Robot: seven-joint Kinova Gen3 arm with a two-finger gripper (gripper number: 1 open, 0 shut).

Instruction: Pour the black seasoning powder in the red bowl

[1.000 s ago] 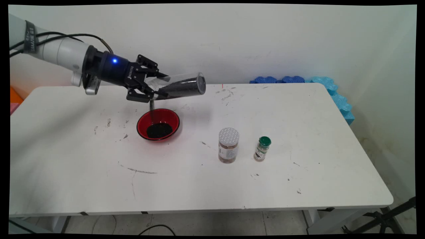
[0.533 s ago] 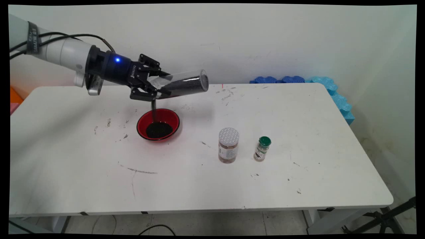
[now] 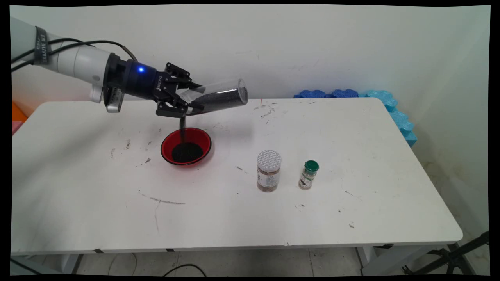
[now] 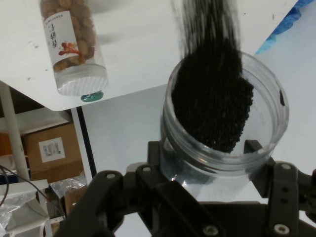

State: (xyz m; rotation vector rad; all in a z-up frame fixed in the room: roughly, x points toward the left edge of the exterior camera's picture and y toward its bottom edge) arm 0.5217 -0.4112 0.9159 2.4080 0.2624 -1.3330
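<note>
The white arm (image 3: 74, 62) reaches in from the left, nearly level, its gripper (image 3: 187, 102) clamped round the mouth end of a clear jar (image 3: 216, 99) tipped on its side. Dark grains (image 4: 212, 98) stream down into the red bowl (image 3: 186, 146) directly beneath. Farther right stand a silver-lidded jar (image 3: 268, 171) and a green-capped bottle (image 3: 309, 175).

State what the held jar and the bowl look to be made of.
Jar: clear, glossy, probably plastic; the dark grains show through its wall, and the gripper holds it near the open mouth. Bowl: red, translucent, shiny, likely plastic; its rim is dark.
</note>
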